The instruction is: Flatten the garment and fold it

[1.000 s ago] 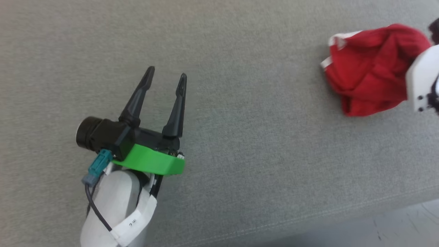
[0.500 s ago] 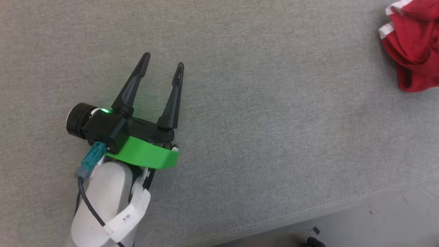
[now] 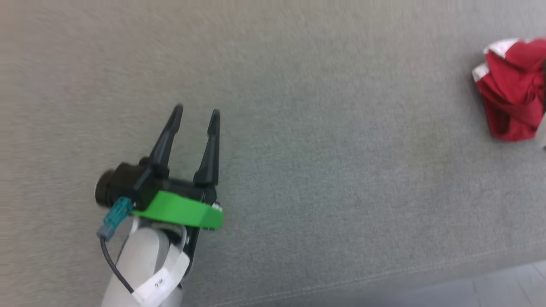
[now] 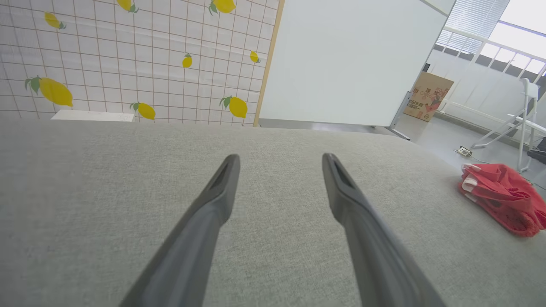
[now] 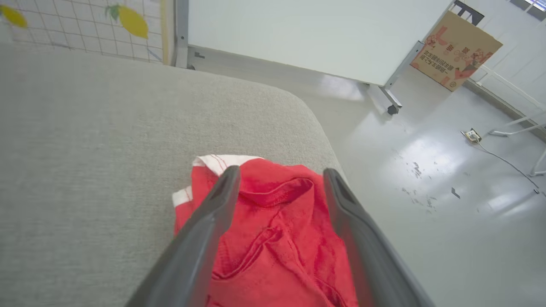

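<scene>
Two grippers gape empty, the left gripper (image 3: pixel 196 111) idle at eight o'clock, the right gripper (image 5: pixel 280 170) over the crumpled garment (image 3: pixel 509 98) at three o'clock, where pinching one white-striped edge seems wisest.

Motion blur softens the head view, where the red shorts (image 3: pixel 509 102) run off the frame at 3 o'clock. In the right wrist view the right gripper (image 5: pixel 281 172) masks part of them; the rest is cut at 6 o'clock. Print on the cardboard box (image 5: pixel 454 51), perhaps cartoons, is unreadable.
</scene>
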